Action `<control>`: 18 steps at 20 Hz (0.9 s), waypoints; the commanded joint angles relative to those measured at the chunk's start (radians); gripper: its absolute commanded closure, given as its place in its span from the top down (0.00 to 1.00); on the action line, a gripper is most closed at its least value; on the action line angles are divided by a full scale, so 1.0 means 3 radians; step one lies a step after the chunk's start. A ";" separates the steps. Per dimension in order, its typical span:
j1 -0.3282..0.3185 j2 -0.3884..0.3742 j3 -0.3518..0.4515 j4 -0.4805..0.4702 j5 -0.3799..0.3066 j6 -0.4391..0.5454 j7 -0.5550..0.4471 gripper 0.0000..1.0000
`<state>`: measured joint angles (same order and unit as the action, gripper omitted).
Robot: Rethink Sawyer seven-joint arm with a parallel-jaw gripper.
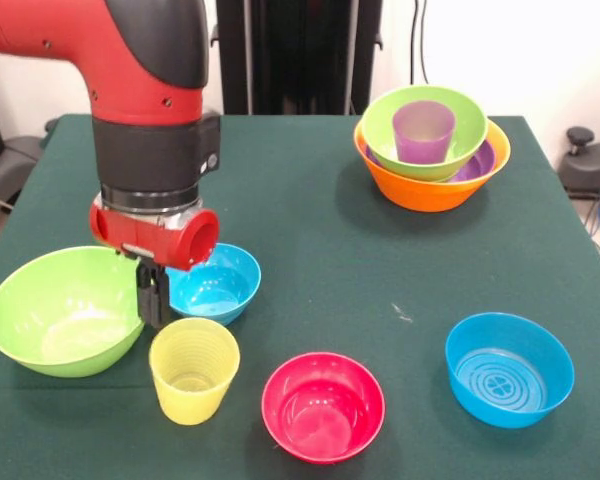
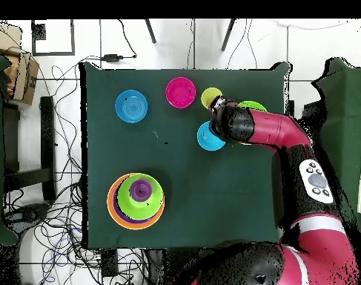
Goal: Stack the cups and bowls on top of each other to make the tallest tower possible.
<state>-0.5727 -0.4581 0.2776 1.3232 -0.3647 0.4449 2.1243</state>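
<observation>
The tower stands at the back right: a large orange bowl point(image 1: 430, 190) holding a shallow purple bowl point(image 1: 483, 160), a lime green bowl point(image 1: 470, 130) and, inside it, the purple cup point(image 1: 423, 130). My gripper point(image 1: 152, 300) hangs low between a big lime green bowl point(image 1: 65, 310) and a small blue bowl point(image 1: 220, 285), just behind the ribbed yellow cup point(image 1: 193, 370). It is close to the blue bowl's left rim, and whether it touches that rim is unclear. A pink-red bowl point(image 1: 323, 405) and another blue bowl point(image 1: 508, 368) sit upright near the front edge. In the overhead view the arm point(image 2: 246, 126) covers the gripper.
The dark green table point(image 1: 310, 230) ends just in front of the yellow cup and the pink-red bowl. In the overhead view, cables lie on the floor left of the table point(image 2: 101, 148), and the tower point(image 2: 136, 199) stands near its lower left corner.
</observation>
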 commanded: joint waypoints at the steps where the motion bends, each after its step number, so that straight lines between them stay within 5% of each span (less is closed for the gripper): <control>1: 0.0157 -0.0347 0.0170 0.0103 0.0078 0.0806 -0.0362 0.00; 3: 0.0136 -0.0335 0.0196 0.0092 0.0078 0.0787 -0.0358 0.00; 4: 0.0119 -0.0333 0.0207 0.0106 0.0059 0.0682 -0.0326 1.00; 7: 0.0106 -0.0298 0.0220 0.0065 0.0057 0.0674 -0.0341 1.00; 8: 0.0121 -0.0288 0.0205 0.0034 0.0040 0.0656 -0.0333 0.00; 18: 0.0098 -0.0213 0.0252 -0.0022 0.0041 0.0706 -0.0417 0.00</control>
<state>-0.5494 -0.5604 0.2778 1.3135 -0.3402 0.5759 2.1243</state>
